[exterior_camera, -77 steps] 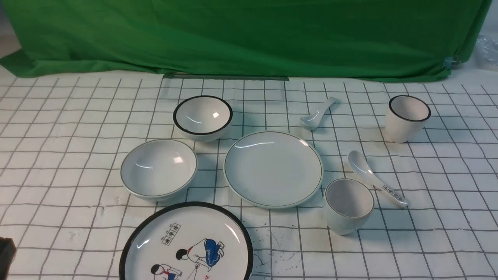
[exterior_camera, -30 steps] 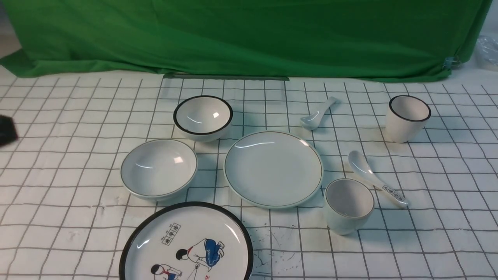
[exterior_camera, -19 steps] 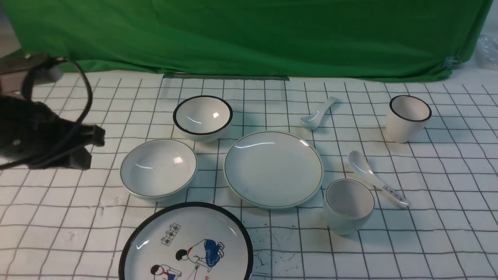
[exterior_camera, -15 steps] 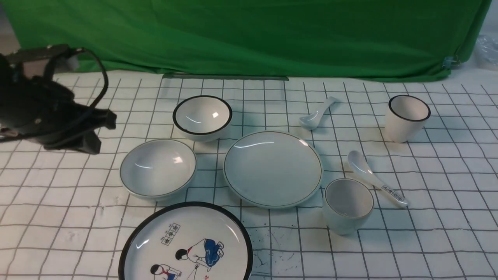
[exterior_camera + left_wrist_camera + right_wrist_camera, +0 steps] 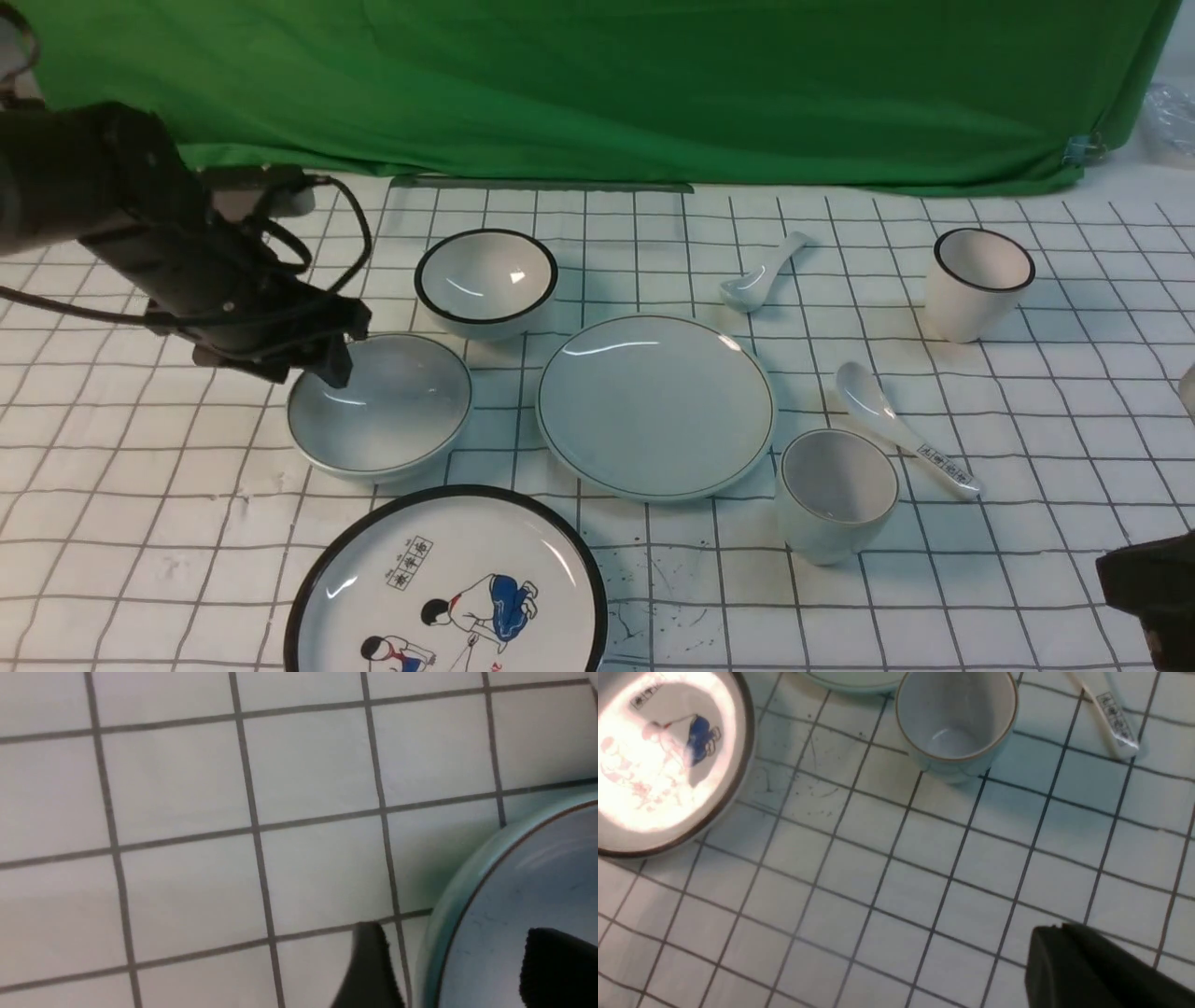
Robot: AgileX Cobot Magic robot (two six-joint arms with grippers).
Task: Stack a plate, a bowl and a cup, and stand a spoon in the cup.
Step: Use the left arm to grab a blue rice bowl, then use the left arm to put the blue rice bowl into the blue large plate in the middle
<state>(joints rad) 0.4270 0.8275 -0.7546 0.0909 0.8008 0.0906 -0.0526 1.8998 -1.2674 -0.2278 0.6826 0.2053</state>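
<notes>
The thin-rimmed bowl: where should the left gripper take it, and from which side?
Pinch the rim of the bowl at its far-left edge, one finger inside and one outside, coming down from above. It is wide and shallow, so jaws probably cannot span it; the thin wall fits between them. The black-rimmed bowl crowds the far right. The open left gripper hangs astride that rim.
</notes>
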